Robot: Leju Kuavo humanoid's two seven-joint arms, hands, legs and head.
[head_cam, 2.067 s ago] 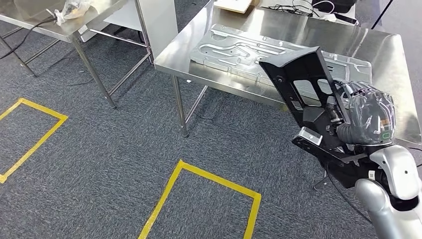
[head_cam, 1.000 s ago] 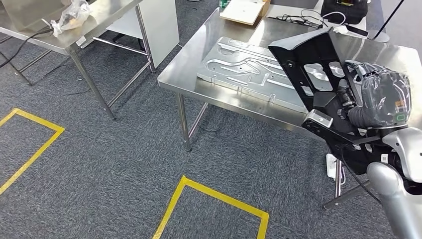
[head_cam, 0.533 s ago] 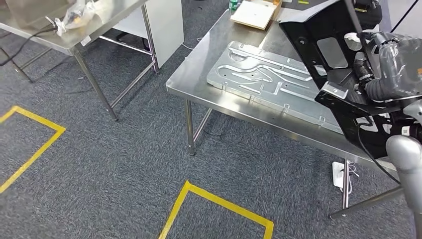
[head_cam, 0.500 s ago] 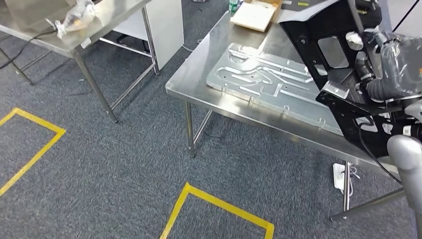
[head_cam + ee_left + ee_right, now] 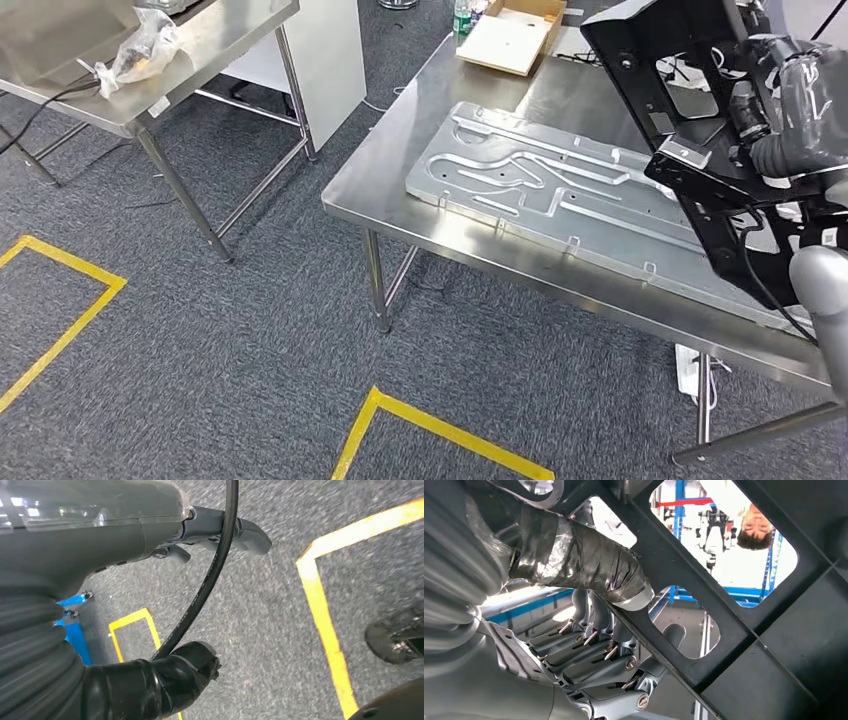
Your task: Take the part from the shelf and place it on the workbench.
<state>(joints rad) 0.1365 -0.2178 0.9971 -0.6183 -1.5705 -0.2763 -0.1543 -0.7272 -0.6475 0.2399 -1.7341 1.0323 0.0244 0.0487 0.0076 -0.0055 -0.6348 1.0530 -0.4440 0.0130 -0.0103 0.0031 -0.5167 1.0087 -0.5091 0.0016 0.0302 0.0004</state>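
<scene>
Your right hand (image 5: 800,100) grasping black framed part (image 5: 690,110), raised tilted over workbench (image 5: 400,180) right edge, above ribbed metal panel (image 5: 560,190), cardboard box (image 5: 508,38) at far edge, left hand (image 5: 150,545) holding nothing, fingers apart.

Matt black plastic part (image 5: 700,120), shiny steel workbench (image 5: 420,150), rough grey carpet (image 5: 200,350).

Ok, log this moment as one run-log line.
phase: carrying | right robot hand: grips black part, above workbench | left robot hand: holds nothing, over carpet | part not yet set down
</scene>
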